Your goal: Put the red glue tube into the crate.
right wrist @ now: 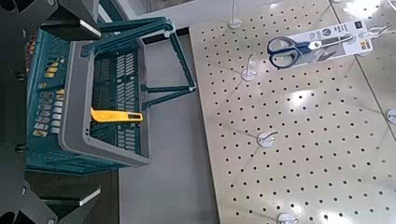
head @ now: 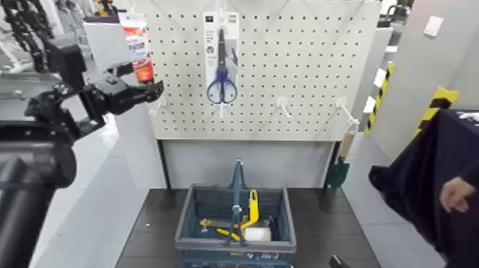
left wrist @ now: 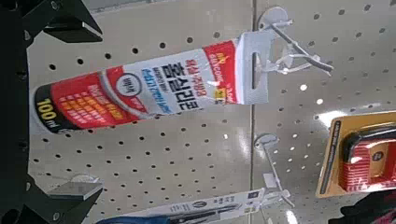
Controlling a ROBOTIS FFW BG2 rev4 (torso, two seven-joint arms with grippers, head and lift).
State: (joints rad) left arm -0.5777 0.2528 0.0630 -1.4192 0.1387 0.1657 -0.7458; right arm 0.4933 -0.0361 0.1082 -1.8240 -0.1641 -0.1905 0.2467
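A: Red glue tube [head: 135, 44]: where, and how's the grip?
B: Far left, hanging by its flat end from a hook at the pegboard's [head: 306, 57] left side, cap end down. Left gripper [head: 144, 80] is at its lower part, jaws released, spread either side. No grip on it.
A: Handling?
B: My read: moderate weight if full, soft wall, slick print. Not fragile, but a hard squeeze could dent it or push paste out. Take the firmer lower body just above the cap. Flat end will probably flex coming off the hook, so support the weight and expect swing.
A: Next along?
B: Blue-handled scissors [head: 222, 84], far middle. Leave them. Crate [head: 184, 222] is near middle on the table [head: 153, 222], thin handle upright across it. Come in beside that.
A: Right gripper [right wrist: 98, 113]?
B: Near right, parked, jaws released, empty. Person's hand [head: 457, 194] farther right.
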